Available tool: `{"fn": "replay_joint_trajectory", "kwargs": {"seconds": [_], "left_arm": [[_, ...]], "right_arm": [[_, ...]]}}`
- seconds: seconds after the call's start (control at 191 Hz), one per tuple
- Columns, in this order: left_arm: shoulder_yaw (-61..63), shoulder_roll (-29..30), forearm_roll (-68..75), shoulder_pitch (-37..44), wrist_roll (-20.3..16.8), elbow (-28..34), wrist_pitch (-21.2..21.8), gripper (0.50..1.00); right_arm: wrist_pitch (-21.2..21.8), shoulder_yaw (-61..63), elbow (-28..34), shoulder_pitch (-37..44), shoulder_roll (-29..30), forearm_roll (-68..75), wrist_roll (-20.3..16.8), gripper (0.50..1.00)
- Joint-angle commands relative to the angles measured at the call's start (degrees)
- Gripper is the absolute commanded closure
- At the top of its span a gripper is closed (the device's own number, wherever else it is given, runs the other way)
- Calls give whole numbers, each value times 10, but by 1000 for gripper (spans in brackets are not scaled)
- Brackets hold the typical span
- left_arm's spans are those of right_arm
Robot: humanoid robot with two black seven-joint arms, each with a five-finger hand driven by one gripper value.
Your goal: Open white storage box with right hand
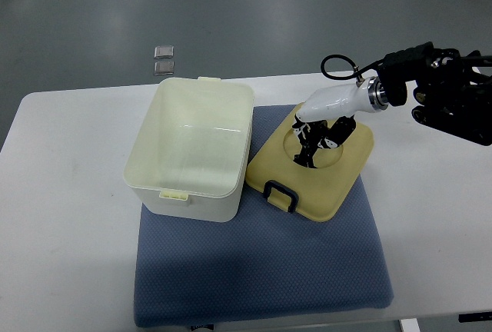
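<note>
The right hand (311,144) is at the yellow lid (311,186), its fingers curled into the recess, beside the open white storage box (192,147) on a blue mat (261,270).

Open box (192,147) sits on mat (261,278), lid (311,167) just right of it

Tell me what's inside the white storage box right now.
The white storage box is open and looks empty: bare walls and floor show. The near wall hides the floor strip behind it. Its lid lies beside it on the blue mat, under the right hand.
</note>
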Motion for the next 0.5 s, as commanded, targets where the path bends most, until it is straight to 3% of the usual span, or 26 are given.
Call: {"fn": "replay_joint_trajectory", "kwargs": {"seconds": [0.0,0.11,0.115,0.12,0.125,0.131,0.136,0.141,0.146,0.152,0.157,0.167,0.188,0.287,0.496], "left_arm": [[0,0,0,0,0,0,0,500],[0,0,0,0,-1,0,0,500],[0,0,0,-1,-1,0,0,500],[0,0,0,-1,-1,0,0,500],[0,0,0,0,0,0,0,500],[0,0,0,0,0,0,0,500],[0,0,0,0,0,-1,0,500],[0,0,0,0,0,-1,0,500],[0,0,0,0,-1,-1,0,500],[0,0,0,0,-1,-1,0,500],[0,0,0,0,-1,-1,0,500],[0,0,0,0,-1,-1,0,500],[0,0,0,0,-1,-1,0,500],[0,0,0,0,-1,-1,0,500],[0,0,0,0,0,-1,0,500]], "right_arm": [[-11,-1,-1,-17,-2,-15,4,1000],[-14,4,-1,-22,-7,-21,8,1000],[-16,4,-1,-22,-8,-21,8,935],[-16,4,-1,-22,-8,-21,8,934],[-19,4,-1,-22,-8,-21,8,871],[-19,4,-1,-22,-8,-21,8,871],[-20,4,-1,-22,-8,-21,8,812],[-20,4,-1,-22,-8,-21,8,812],[-23,4,-1,-22,-9,-21,9,757],[-23,4,-1,-22,-9,-21,9,756],[-26,4,-1,-22,-9,-21,9,718],[-29,4,-1,-22,-9,-21,9,691],[-35,4,-1,-21,-9,-21,9,658],[-45,3,-1,-14,-16,-21,17,607],[-43,3,7,14,-44,-20,38,599]]}}
